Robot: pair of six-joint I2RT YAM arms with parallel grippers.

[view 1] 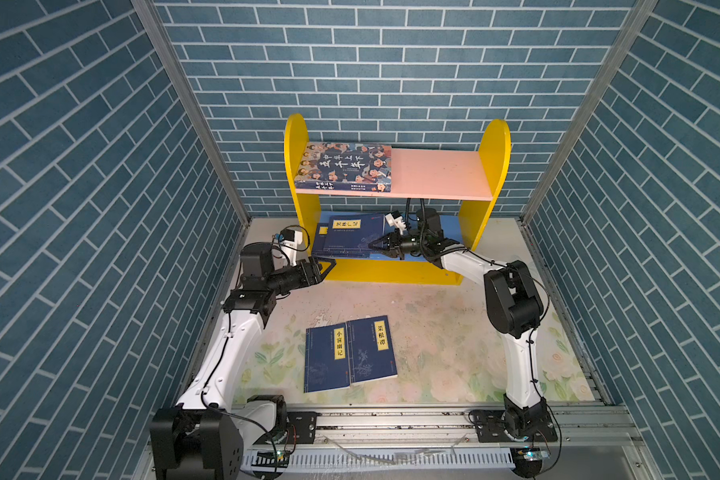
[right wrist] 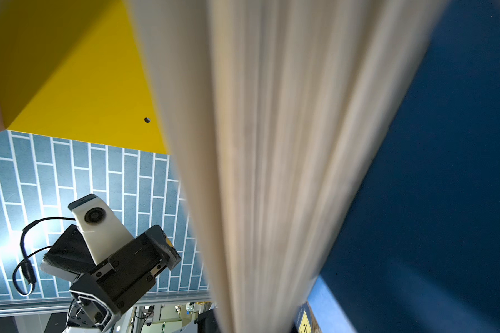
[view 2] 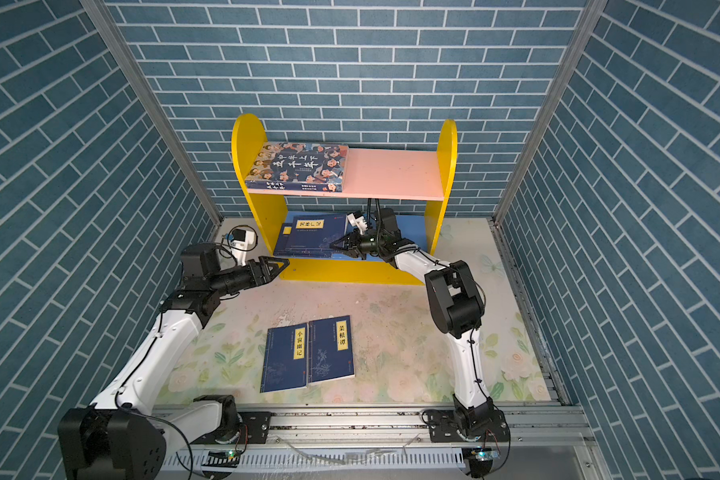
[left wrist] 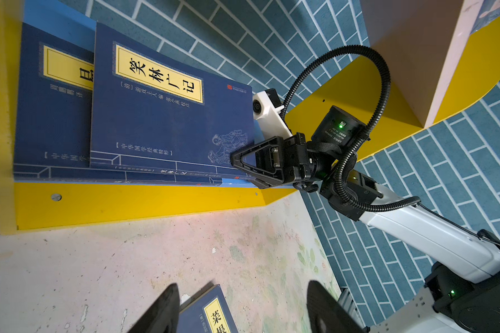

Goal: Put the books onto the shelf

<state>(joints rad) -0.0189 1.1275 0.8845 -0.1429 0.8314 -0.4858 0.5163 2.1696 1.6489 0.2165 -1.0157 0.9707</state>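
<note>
Held book [left wrist: 168, 121] cover in left wrist view, pages [right wrist: 272, 144] in right wrist view

The shelf [view 1: 495, 158] has yellow sides, a pink upper board [view 1: 437, 170] and a blue lower board [left wrist: 58, 23]. Each navy book [view 1: 371, 349] carries a yellow label. The thick book [view 1: 344, 166] shows cartoon faces. The walls [view 1: 391, 62] are teal brick-patterned, and the surface [view 1: 441, 353] has a pale floral print.

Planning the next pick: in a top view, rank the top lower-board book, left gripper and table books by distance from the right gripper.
1. Lower-board book: held by the right gripper.
2. Left gripper: open, at the shelf's left front.
3. Table books: flat, front centre.
</note>
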